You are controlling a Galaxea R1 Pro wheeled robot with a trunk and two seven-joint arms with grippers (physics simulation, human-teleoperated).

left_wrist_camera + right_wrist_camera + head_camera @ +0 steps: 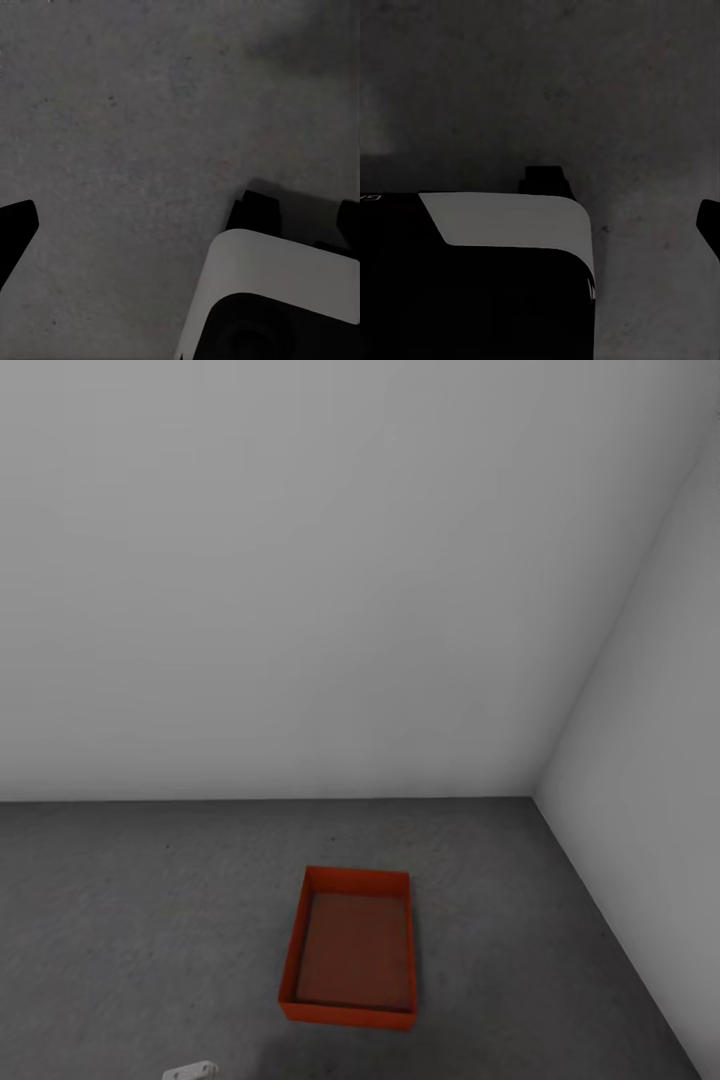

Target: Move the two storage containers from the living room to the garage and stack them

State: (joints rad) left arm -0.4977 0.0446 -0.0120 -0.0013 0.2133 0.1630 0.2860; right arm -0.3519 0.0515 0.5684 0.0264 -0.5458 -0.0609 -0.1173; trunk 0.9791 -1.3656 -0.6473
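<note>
One storage container (352, 950), an orange-red shallow lidless box, rests flat and empty on the dark grey garage floor (150, 920), a short way out from the corner of two pale grey walls. Nothing is stacked in or on it. My left gripper (180, 236) hangs over bare floor; one black fingertip (15, 232) shows at each side of the frame, far from centre, with nothing held. My right gripper (540, 225) also points at bare floor, with a single dark fingertip (709, 225) at the frame's edge and nothing between the fingers.
A pale grey wall (300, 580) stands behind the box and a second wall (650, 760) closes the right side. The white and black robot base (277, 300) (495, 277) sits below both grippers. A white arm part (190, 1072) pokes in at the head view's lower edge.
</note>
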